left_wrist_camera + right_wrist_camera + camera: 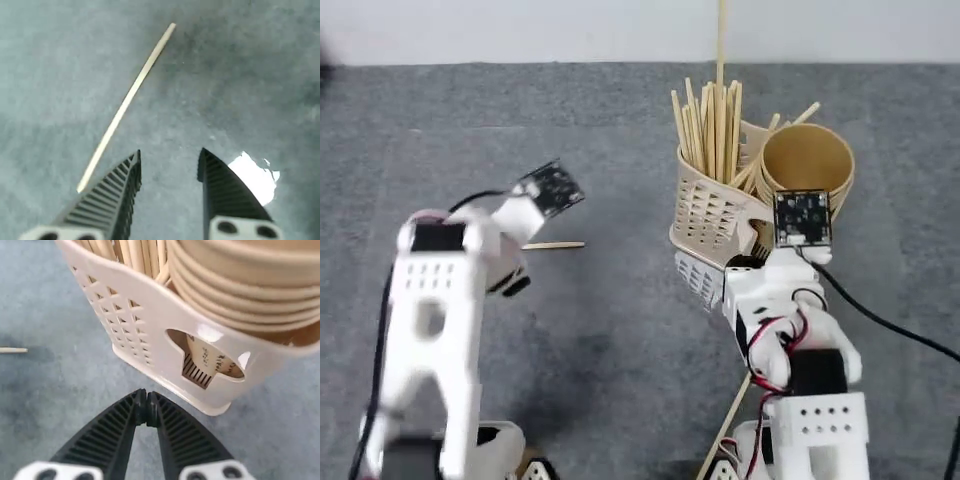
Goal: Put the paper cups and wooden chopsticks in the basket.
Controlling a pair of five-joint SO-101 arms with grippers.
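Grey surface (620, 330). The basket (710, 215) stands at its far side, just ahead of the right arm, and the stacked paper cups (807, 160) are already in it beside a bundle of upright chopsticks (710, 125).

Two sticks are left out:
- **Loose chopstick (555, 244):** flat on the surface between the left arm and the basket. Its long axis runs across the table, with one end next to the left arm's wrist.
- **Second chopstick (725, 430):** lies slanted by the right arm's base.

**Left pincer (170, 151):** partly open and empty, pointing down at the surface. The loose chopstick (127, 102) runs obliquely away from it. Its near end sits just outside one finger (125, 185), not between the two. The left arm is the nearer one, so likely next is a small sideways shift to straddle the stick, then close across it.

**Right pincer (146, 396):** closed tip to tip on nothing, just short of the basket wall (150, 325).
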